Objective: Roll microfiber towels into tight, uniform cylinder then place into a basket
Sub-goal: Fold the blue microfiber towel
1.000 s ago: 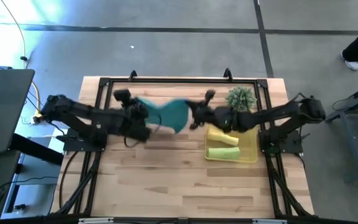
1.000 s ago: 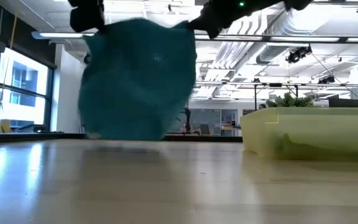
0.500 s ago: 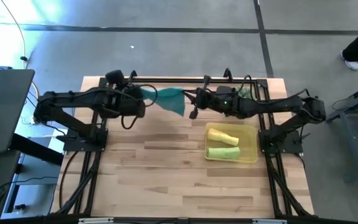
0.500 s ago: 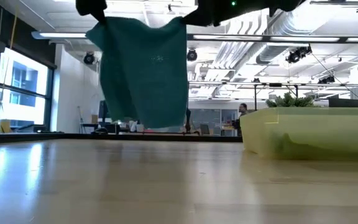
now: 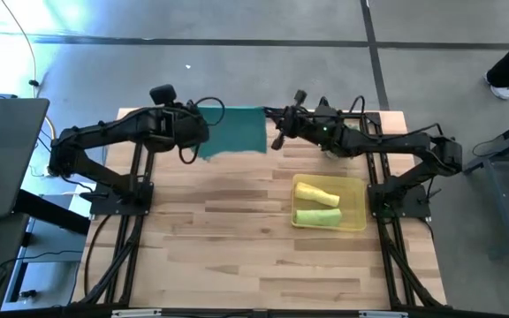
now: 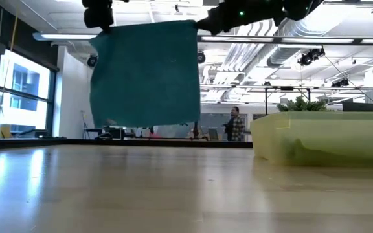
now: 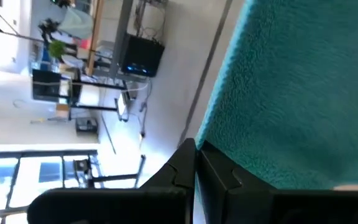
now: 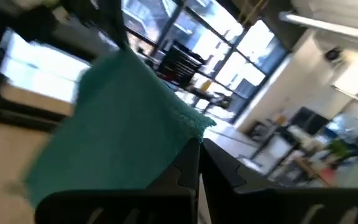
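Teal towel (image 5: 237,132) now spread taut, corners clamped by left tool (image 5: 200,134) and right tool (image 5: 275,132)

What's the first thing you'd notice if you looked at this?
A teal towel hangs stretched in the air over the table's far edge, the left gripper and the right gripper each pinching a top corner. Nearer on the right, the yellow basket holds a yellow roll and a green roll.

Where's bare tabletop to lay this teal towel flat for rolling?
The left gripper and right gripper hold the teal towel stretched in the air by its corners. The wood left of the yellow basket is bare to the near edge. The right side is crowded: the basket holds two rolls.
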Robot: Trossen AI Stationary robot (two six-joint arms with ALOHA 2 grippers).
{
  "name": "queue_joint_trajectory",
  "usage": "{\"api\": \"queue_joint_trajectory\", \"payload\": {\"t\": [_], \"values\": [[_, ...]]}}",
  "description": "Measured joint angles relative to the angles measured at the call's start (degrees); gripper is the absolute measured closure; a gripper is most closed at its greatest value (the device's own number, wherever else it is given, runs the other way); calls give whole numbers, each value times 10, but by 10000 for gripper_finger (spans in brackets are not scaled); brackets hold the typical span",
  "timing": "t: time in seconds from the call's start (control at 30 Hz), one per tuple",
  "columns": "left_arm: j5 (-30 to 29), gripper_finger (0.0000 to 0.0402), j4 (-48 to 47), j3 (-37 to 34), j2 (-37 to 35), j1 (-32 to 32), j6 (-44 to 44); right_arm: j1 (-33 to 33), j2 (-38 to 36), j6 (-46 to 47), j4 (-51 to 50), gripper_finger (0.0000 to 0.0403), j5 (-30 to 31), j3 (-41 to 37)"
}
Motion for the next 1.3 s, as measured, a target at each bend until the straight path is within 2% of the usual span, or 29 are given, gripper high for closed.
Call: {"api": "queue_joint_trajectory", "payload": {"t": [0.13, 0.3, 0.5, 0.7, 0.87, 1.03, 1.17, 1.3], "values": [[59, 402, -3, -6, 0, 7, -40, 15, 0, 63, -56, 403, -11, 0], [187, 402, -4, -67, 0, -29, -144, 73, 0, 137, -129, 403, 2, -38], [299, 402, 67, -210, 0, -161, -282, 185, 0, 220, -97, 403, 43, -126], [334, 402, 195, -299, 2, -308, -411, 295, 8, 347, -42, 403, 83, -200], [362, 402, 270, -310, 27, -407, -508, 362, 56, 455, -30, 403, 94, -208], [416, 402, 326, -310, 75, -467, -584, 403, 121, 530, 16, 403, 95, -208], [482, 402, 369, -310, 115, -494, -587, 407, 147, 580, 36, 403, 94, -208], [572, 402, 410, -310, 136, -496, -565, 403, 148, 588, 42, 403, 79, -207]]}}
